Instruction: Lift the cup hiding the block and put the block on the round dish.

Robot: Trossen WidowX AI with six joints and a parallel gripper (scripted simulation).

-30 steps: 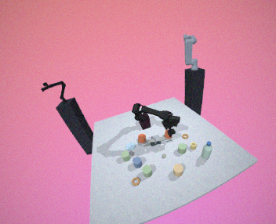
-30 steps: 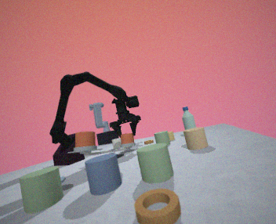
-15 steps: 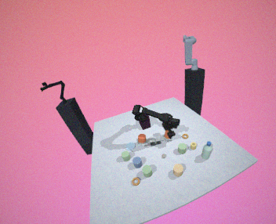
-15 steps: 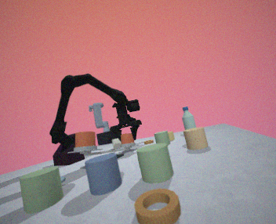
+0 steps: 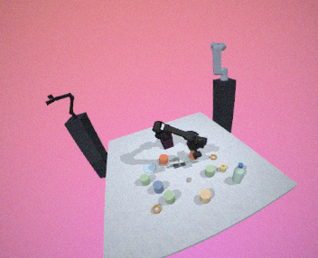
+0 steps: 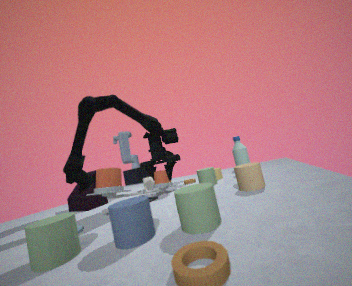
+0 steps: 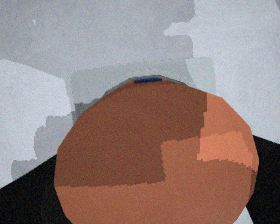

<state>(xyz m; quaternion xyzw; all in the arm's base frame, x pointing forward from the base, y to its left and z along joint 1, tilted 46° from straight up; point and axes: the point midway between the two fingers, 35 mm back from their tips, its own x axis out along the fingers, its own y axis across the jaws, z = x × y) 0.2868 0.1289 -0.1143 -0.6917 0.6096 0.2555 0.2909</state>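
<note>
A: We log the gripper (image 5: 196, 154) (image 6: 161, 173) (image 7: 152, 143) as pointing down at the right-hand orange cup (image 5: 191, 155) (image 6: 161, 177) (image 7: 156, 192), right of centre in the top view. Its fingers stand widely apart, though short of full spread, one at either side. Do we have a grip?

B: We don't record one. We judge it open, closing in on the walls; pad contact is hidden. The straddle makes sense: an even squeeze should lift the cup straight, without dragging the balance (image 5: 179, 164) (image 6: 123, 192).

A: And the block?

B: Not identifiable in any view. We infer from the chosen cup that it is believed to be underneath. A dark blue sliver (image 7: 148, 80) shows at the cup's far edge, upper middle of the wrist view; we cannot tell what it is.

A: The other orange cup (image 5: 163, 159) (image 6: 108, 177)?

B: Upright at the beam's left end, well apart from the fingers. It must stay put, so our approach from above suits. We cannot read the tilt reliably.

A: Dish?

B: Pale blue, on the surface (image 5: 136, 225) (image 6: 306, 225), left of the balance from above (image 5: 150, 168) and without a cup over it. Next, we'd firm the grip, lift vertically and park the cup elsewhere.
</note>
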